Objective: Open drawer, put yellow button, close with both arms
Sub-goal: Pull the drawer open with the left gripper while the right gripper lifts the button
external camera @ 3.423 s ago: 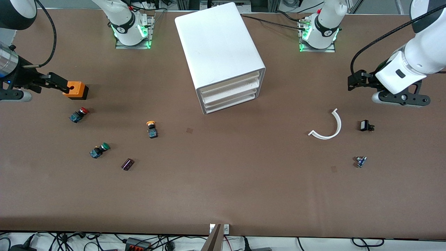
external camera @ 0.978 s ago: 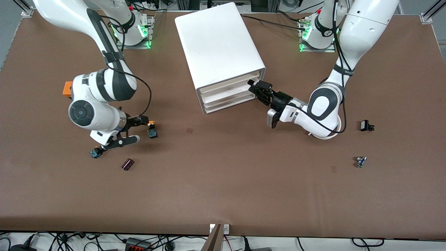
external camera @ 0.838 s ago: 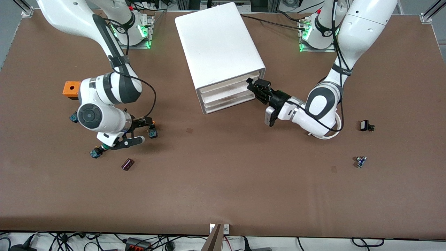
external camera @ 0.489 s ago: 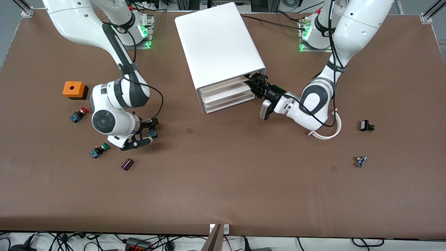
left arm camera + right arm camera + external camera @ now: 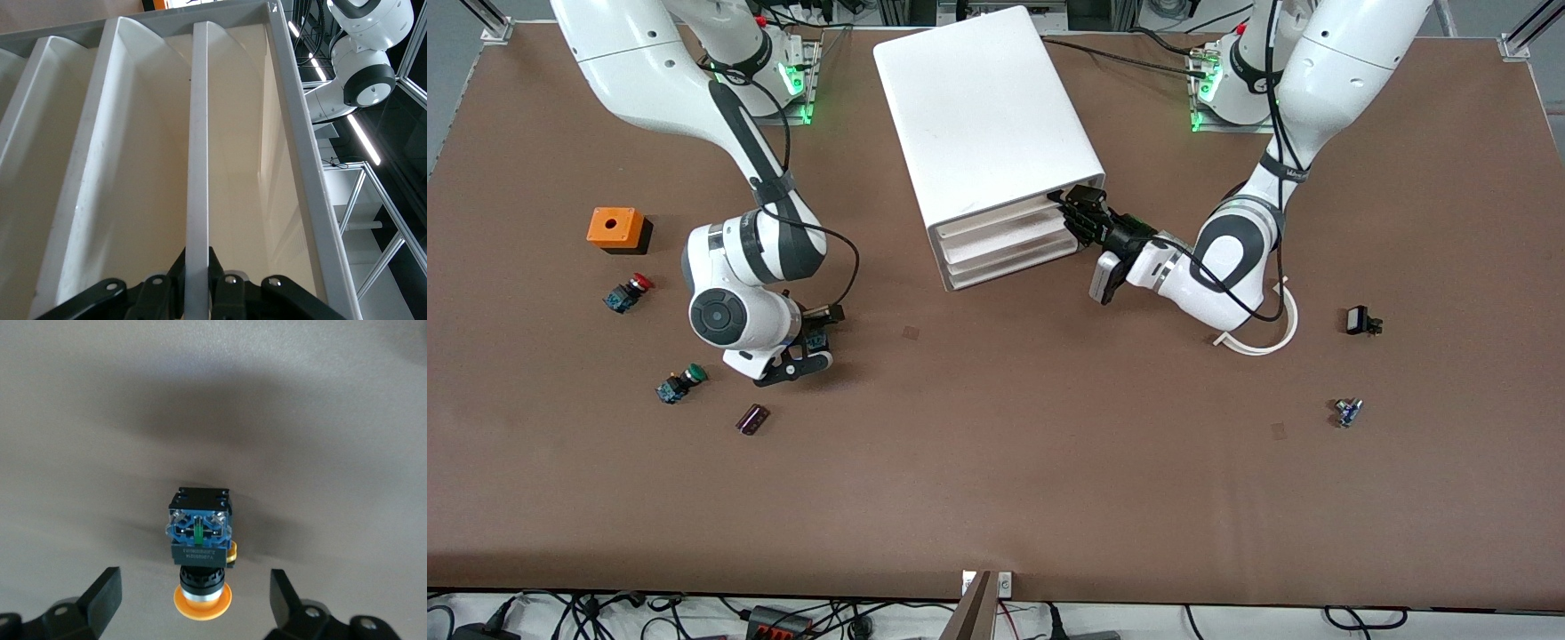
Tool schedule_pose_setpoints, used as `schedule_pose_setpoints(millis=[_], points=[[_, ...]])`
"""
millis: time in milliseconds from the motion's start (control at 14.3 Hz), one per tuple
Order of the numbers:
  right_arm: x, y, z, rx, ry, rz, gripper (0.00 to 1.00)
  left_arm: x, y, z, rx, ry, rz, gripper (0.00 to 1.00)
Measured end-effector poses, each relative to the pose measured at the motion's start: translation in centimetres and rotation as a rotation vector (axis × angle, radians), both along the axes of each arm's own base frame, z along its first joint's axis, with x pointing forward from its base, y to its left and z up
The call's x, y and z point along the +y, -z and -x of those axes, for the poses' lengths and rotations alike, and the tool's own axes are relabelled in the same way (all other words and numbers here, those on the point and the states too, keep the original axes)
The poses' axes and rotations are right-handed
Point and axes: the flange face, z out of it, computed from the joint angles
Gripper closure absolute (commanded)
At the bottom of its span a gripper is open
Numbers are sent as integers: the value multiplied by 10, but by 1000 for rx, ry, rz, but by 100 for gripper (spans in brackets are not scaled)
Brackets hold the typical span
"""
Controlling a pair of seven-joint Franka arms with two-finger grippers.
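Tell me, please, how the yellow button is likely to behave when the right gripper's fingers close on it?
The yellow button lies on its side between the open fingers of the right gripper, so its round cap may let it roll or pivot. Its blocky black-and-blue body looks rigid and should give flat faces to squeeze. Being small, it is probably light and could skid on the table.

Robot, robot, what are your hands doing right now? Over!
Left hand shut on top white plastic drawer lip. Right hand open, straddling yellow-capped push-button on table. Nothing blocking.
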Motion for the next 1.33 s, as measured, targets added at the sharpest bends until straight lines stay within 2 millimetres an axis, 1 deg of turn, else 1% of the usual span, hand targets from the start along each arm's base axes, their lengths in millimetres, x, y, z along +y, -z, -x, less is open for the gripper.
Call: schedule_pose_setpoints(millis=[70, 210, 279, 419, 489, 559, 768, 838, 908, 978, 1048, 1118, 1188, 1257, 1327], points=[[0, 1, 0, 2, 1, -1, 12, 0, 0, 0, -1, -2, -2, 95], [0, 3, 1, 5, 4, -2, 21, 2, -1, -3, -5, -8, -5, 95], [0, 5, 1, 7, 5, -2, 22, 4, -2, -6, -12, -15, -7, 95], [0, 7, 1, 9, 6, -1, 22, 11, -6, -19, -25, -39, -18, 95], [0, 8, 1, 11, 6, -1, 23, 15, -7, -27, -27, -53, -28, 95], [-1, 10, 1, 12, 7, -1, 27, 19, -8, -38, -32, -66, -41, 95], [-1, 15, 1, 8, 8, -1, 29, 34, -12, -75, -49, -90, -75, 95], [-1, 18, 1, 7, 8, -1, 32, 38, -12, -85, -45, -99, -83, 95], [-1, 20, 1, 7, 9, -1, 43, 41, -12, -94, -36, -108, -89, 95], [-1, 21, 1, 7, 9, -1, 58, 43, -10, -102, -29, -117, -93, 95], [-1, 21, 1, 7, 9, -1, 76, 45, -9, -110, -23, -124, -97, 95], [-1, 21, 1, 7, 9, -1, 87, 48, -9, -117, -20, -132, -98, 95], [-1, 21, 1, 6, 10, -1, 93, 53, -8, -124, -21, -141, -98, 94], [-1, 20, 0, 5, 10, -1, 94, 57, -8, -130, -21, -149, -98, 93], [-1, 19, -1, 1, 10, -3, 94, 61, -7, -134, -21, -155, -100, 82]])
